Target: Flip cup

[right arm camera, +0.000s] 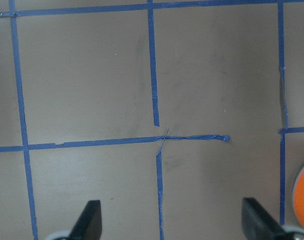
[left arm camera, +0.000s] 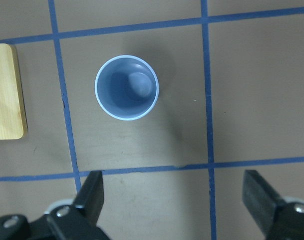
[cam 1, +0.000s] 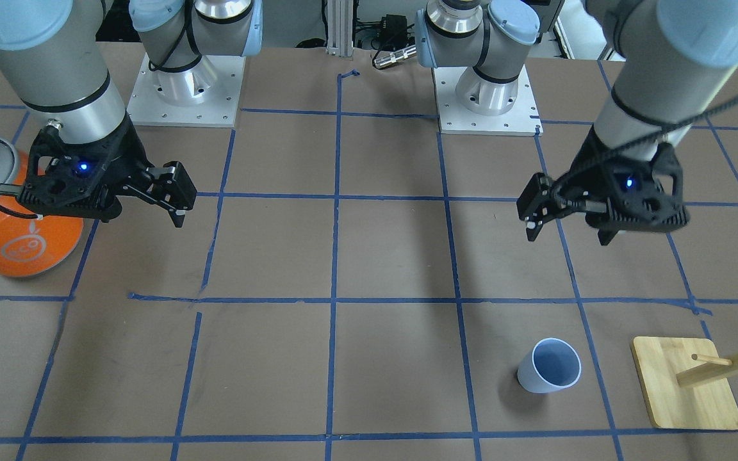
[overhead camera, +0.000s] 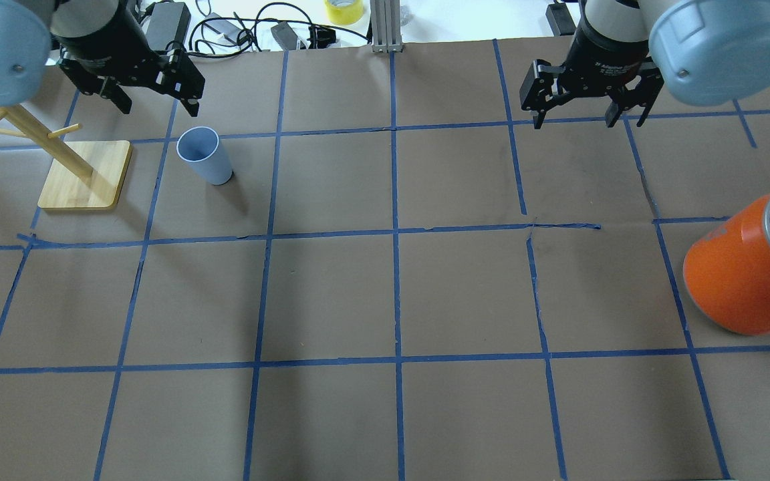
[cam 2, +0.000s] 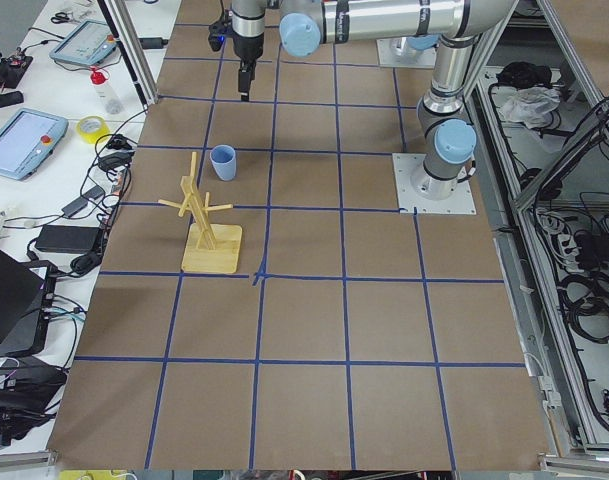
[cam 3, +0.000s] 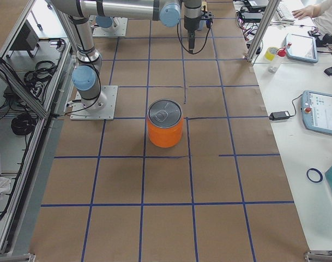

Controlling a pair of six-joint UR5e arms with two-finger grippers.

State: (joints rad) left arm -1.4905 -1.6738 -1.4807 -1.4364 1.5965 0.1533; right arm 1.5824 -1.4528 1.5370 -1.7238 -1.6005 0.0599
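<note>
Cup [left arm camera: 127, 87] stands mouth-up, probably light, stiff, slick; left gripper [left arm camera: 172, 184] hangs spread above it, sidewall pinch looks best.

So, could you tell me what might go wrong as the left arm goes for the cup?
The cup stands upright, mouth up, and is smooth and tapered, so it may slip or topple when the open left gripper closes. The wooden rack stands close beside it; turning the cup could knock its pegs.
</note>
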